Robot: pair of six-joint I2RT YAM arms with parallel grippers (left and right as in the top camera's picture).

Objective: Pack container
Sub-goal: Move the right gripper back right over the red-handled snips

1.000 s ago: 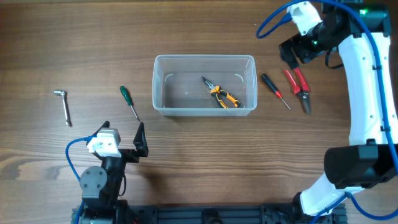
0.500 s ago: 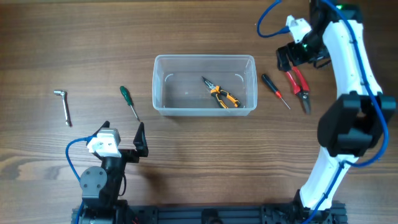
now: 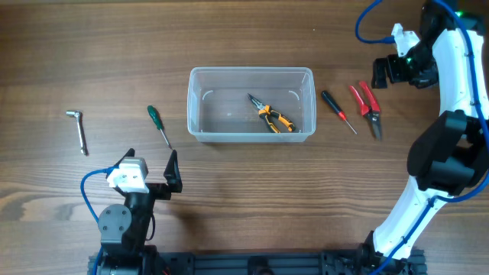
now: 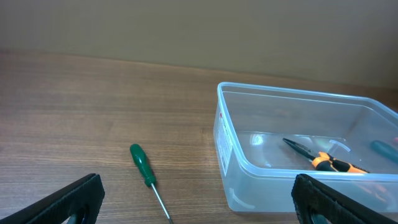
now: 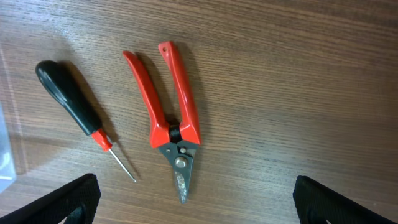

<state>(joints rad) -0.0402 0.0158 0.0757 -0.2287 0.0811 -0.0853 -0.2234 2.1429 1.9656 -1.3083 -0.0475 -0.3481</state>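
Note:
The clear plastic container [image 3: 190,103] stands mid-table with orange-handled pliers [image 3: 272,114] lying inside; both also show in the left wrist view, the container [image 4: 249,180] and the pliers [image 4: 323,163]. A green screwdriver [image 3: 159,124] [image 4: 144,167] lies left of the tub. A black-and-red screwdriver [image 3: 336,109] [image 5: 74,102] and red-handled cutters [image 3: 366,107] [image 5: 171,118] lie right of it. My left gripper [image 3: 150,164] [image 4: 199,205] is open and empty near the front edge. My right gripper [image 3: 393,69] [image 5: 196,199] is open and empty, raised just beyond the cutters.
A silver L-shaped hex key [image 3: 77,128] lies at the far left. The right arm's white links [image 3: 458,84] reach along the right edge of the table. The left arm's base [image 3: 122,221] sits at the front.
My right gripper has swung to the right, from beside the tub's far right corner to beyond the cutters. The left arm and the tools have not moved.

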